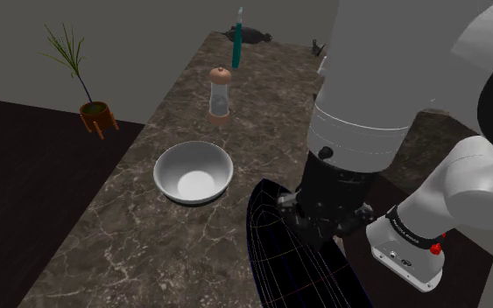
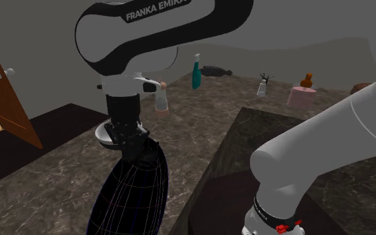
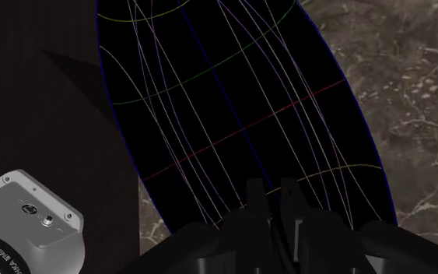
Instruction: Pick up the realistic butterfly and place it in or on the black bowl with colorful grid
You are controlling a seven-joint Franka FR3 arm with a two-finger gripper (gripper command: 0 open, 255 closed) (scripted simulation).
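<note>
The big black bowl with thin coloured grid lines (image 1: 279, 262) (image 2: 133, 193) (image 3: 233, 101) stands at the near end of the dark marble counter (image 1: 148, 227). My gripper (image 1: 316, 219) (image 2: 136, 141) (image 3: 271, 191) hangs just over the bowl's inside, near its rim. Its black fingers (image 3: 254, 204) are drawn in to a narrow gap. A small mottled dark thing, which I take for the butterfly (image 1: 285, 201), shows at the gripper's side. Its shape is hard to make out against the black bowl.
A plain metal bowl (image 1: 193, 171) (image 2: 102, 133) sits just beyond the black one. Farther back stand a small glass jar with a brown top (image 1: 220, 94), a teal bottle (image 1: 237, 39) (image 2: 196, 73) and a dark flat object (image 1: 255, 36). A potted plant (image 1: 87, 87) is on the floor.
</note>
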